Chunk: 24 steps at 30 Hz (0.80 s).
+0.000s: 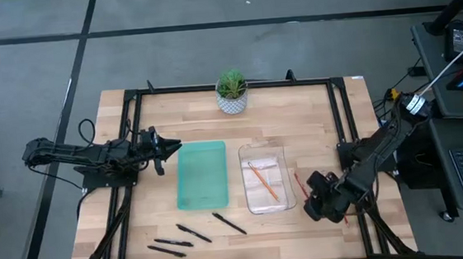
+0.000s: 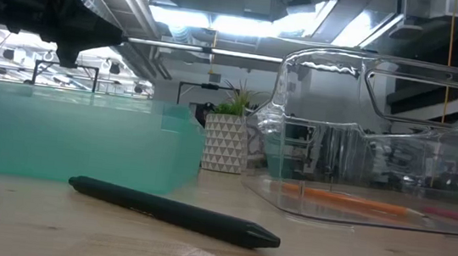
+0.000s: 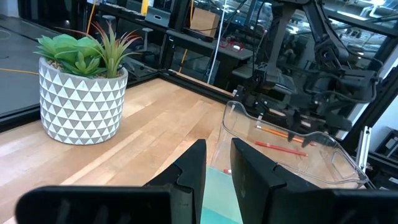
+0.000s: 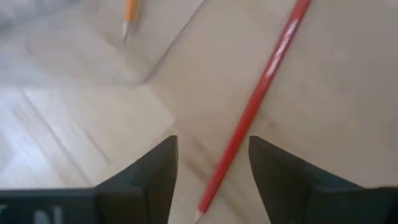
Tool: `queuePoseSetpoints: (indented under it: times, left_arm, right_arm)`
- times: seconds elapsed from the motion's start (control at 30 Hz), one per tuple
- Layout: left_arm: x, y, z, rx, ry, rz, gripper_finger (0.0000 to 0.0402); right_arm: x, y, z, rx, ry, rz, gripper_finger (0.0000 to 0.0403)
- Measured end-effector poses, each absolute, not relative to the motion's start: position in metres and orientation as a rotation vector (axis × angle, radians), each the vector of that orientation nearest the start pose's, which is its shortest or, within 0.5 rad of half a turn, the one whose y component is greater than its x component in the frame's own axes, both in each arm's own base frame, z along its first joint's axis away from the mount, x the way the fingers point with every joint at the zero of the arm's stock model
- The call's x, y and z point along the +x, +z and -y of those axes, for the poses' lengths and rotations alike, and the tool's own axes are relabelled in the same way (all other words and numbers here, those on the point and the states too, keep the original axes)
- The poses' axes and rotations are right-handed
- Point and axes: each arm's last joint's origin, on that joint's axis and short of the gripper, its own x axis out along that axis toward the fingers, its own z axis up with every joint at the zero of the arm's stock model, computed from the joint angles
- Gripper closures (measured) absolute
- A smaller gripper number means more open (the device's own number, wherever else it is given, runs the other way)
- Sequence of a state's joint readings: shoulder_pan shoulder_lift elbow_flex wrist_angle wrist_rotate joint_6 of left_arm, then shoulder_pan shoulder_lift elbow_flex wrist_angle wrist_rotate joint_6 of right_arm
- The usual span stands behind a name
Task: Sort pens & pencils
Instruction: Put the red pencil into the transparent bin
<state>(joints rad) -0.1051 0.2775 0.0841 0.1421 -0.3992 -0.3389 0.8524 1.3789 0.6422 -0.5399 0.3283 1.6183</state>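
Note:
Four black pens (image 1: 229, 222) (image 1: 194, 232) (image 1: 168, 249) lie flat on the wood near the table's near edge; one pen (image 2: 173, 212) fills the low view. An orange pencil (image 1: 262, 181) lies inside the clear tray (image 1: 285, 201). A red pencil (image 4: 255, 106) (image 1: 299, 184) lies flat on the table right of that tray. My right gripper (image 4: 211, 168) is open above it, one finger on either side of its sharpened end, not touching it. My left gripper (image 3: 217, 171) waits, narrowly open, at the teal tray's left edge (image 1: 167, 149).
The teal tray (image 1: 202, 175) and the clear tray sit side by side mid-table. A potted plant (image 1: 231, 92) stands at the far edge. A black frame (image 1: 342, 112) borders the work area. Bare wood lies between the trays and the pens.

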Motion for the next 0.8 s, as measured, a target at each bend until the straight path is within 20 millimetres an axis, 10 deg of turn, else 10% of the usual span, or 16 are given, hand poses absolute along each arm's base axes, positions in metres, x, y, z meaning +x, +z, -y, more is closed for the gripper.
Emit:
queuePoseSetpoints:
  times: [0.8]
  left_arm:
    - [0.113, 0.183, 0.001, -0.325, 0.299, 0.001, 0.0333]
  right_arm:
    - [0.165, 0.124, -0.172, 0.671, -0.611, -1.207, 0.0234]
